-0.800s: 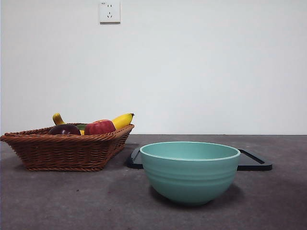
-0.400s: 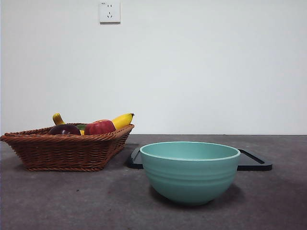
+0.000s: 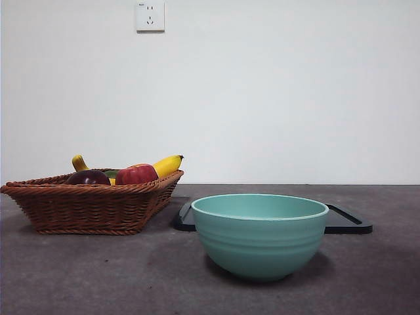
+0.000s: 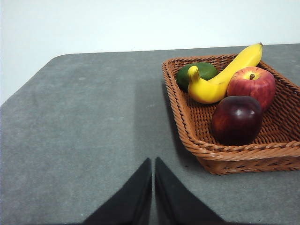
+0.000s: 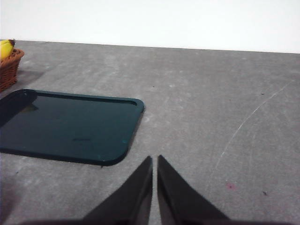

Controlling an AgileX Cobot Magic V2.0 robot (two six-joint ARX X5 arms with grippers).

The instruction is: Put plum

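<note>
Dark maroon and glossy, the plum (image 4: 236, 119) lies in the wicker basket (image 4: 220, 157), against the basket's near rim, touching the red apple (image 4: 251, 84) and just beside the banana (image 4: 220, 79), with a green fruit (image 4: 197, 74) behind. It sits ahead of the left gripper (image 4: 153, 168) and off to one side — jaws pressed together, empty, well apart from it. That arm looks the nearer. The right gripper (image 5: 154, 166), also closed on nothing, faces the dark tray (image 5: 65, 124); the teal bowl (image 3: 259, 233) stands in front of that tray.
</note>
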